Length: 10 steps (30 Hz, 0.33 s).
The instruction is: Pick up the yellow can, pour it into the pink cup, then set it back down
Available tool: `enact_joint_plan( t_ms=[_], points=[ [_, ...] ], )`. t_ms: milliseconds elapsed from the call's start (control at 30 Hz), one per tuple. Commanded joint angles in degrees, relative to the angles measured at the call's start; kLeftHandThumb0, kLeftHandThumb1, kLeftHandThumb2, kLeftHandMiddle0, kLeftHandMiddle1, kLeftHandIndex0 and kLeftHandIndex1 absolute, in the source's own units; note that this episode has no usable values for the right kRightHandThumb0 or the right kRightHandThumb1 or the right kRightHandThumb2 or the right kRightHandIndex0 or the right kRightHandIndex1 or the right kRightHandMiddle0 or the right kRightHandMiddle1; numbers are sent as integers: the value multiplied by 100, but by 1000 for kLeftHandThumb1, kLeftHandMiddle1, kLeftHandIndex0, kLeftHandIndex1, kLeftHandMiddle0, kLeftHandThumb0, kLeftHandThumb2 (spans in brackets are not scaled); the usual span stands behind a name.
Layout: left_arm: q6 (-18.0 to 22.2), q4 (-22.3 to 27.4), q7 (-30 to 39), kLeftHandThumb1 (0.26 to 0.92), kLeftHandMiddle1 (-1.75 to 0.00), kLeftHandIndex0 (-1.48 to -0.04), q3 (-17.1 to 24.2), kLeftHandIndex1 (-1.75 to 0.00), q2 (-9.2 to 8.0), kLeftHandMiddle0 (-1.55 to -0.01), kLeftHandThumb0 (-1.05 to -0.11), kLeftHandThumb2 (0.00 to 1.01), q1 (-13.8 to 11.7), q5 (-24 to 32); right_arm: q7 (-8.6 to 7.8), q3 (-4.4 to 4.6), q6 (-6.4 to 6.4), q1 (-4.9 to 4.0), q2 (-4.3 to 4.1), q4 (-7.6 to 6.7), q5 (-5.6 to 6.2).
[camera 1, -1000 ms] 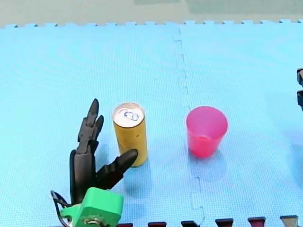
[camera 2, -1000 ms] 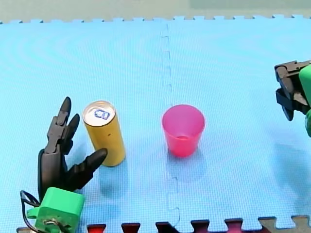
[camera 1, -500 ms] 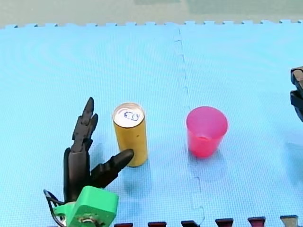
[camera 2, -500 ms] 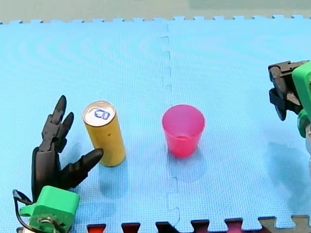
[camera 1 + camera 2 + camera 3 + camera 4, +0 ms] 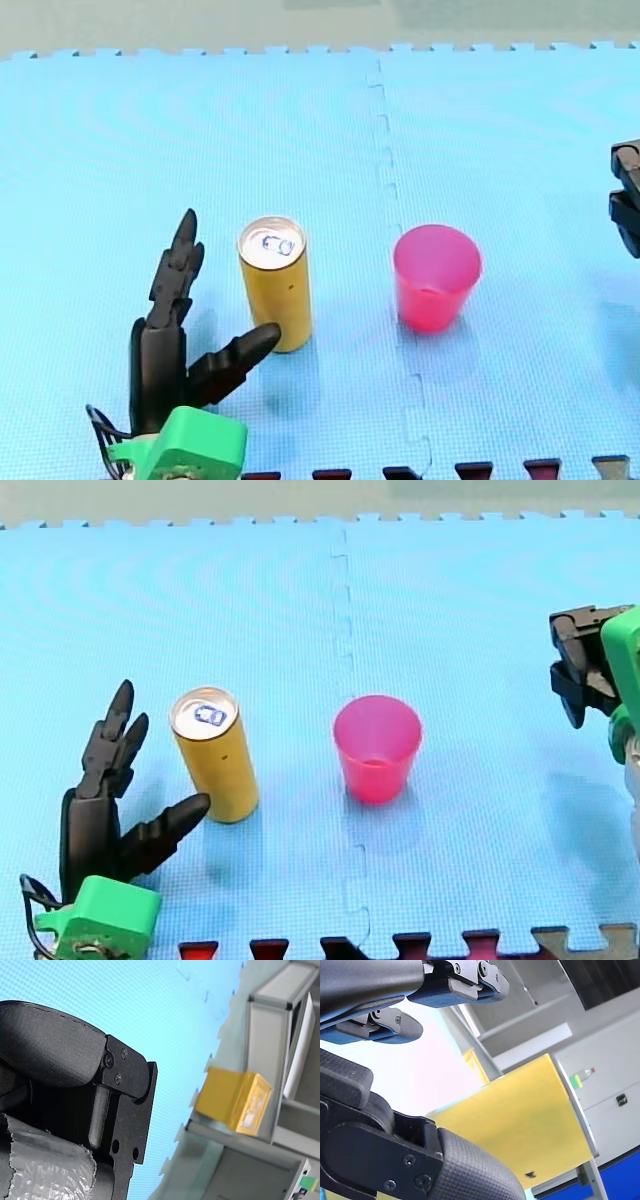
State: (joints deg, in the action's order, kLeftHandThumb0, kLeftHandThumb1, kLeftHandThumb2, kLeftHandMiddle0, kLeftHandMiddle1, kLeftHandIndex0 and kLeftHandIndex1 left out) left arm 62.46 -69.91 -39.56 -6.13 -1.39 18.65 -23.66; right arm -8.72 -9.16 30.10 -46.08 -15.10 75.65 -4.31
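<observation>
While the yellow cylindrical metal can point(image 5: 277, 290) is standing upright on the blue foam puzzle mat point(image 5: 300, 130), I am holding my left hand point(image 5: 160, 360) just to its near left, gripping nothing, with the fingers uncurled and pointing toward the far side. My thumb point(image 5: 235, 358) is pointing at the can's base and is lying just beside it; whether it is touching I cannot tell. The pink plastic cup point(image 5: 435, 280) is standing upright to the right of the can, apart from it, mouth upward. My right hand point(image 5: 582, 670) is hovering over the right side of the mat, well apart from the cup, and whether it is open or closed I cannot tell.
</observation>
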Motion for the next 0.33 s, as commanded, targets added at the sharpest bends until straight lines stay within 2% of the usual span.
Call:
enact_joint_plan(
  t_ms=[0,300],
  points=[
    [35,31,-17,816,-7,-241,-30,-4,-42,-431,-1048,0,-52,-23,-15,-5,7,-4,-21,-17,11],
    [-40,157,771,810,0,-240,-12,-1,-66,-385,-1048,1,-217,262,-36,10,-21,-19,-36,-12,-1]
  ],
)
